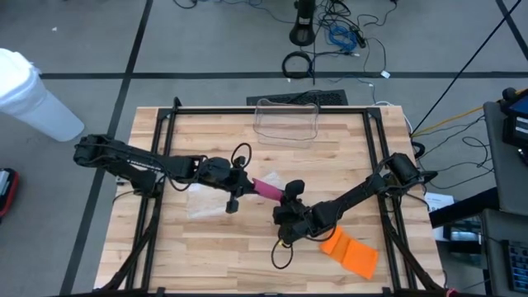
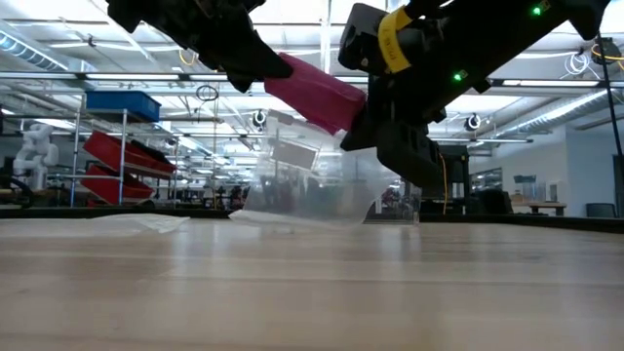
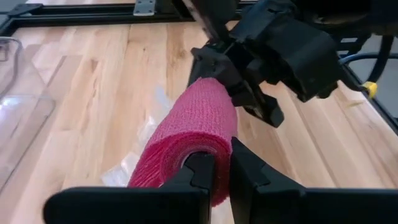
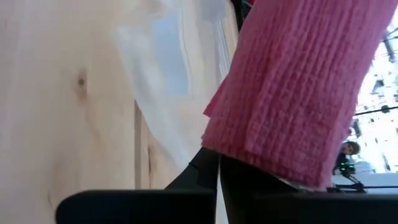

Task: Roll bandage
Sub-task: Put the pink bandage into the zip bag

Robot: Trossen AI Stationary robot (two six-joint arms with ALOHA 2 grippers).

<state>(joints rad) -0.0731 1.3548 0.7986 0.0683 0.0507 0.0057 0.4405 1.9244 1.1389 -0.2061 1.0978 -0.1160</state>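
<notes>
Two dark arms meet near the middle of my light wooden surface (image 1: 214, 239) in the high view, with one pink crepe bandage roll (image 1: 267, 189) spanning the gap between them, lifted off the wood. The left claw (image 1: 244, 183) has one end, the right claw (image 1: 286, 198) the other. I count one clear plastic tray (image 1: 287, 120) at the far edge, one flat clear plastic wrapper (image 1: 200, 200) under the left arm, and one orange flat piece (image 1: 350, 251) near the right arm's side.

From the low view I see the bandage roll (image 2: 317, 93) tilted in the air, well above the wood, with the left claw (image 2: 255, 60) at its higher end and the right claw (image 2: 363, 122) at its lower end.

In the left wrist view the left claw (image 3: 222, 168) has its two fingers nearly together, pinching the end face of the bandage roll (image 3: 186, 140); the right claw (image 3: 225, 76) sits at the far end.

In the right wrist view the right claw (image 4: 219, 167) is squeezed fully together at the edge of the bandage roll (image 4: 298, 93), apparently pinching a thin layer of it, with the wrapper (image 4: 174, 68) on the wood behind.
</notes>
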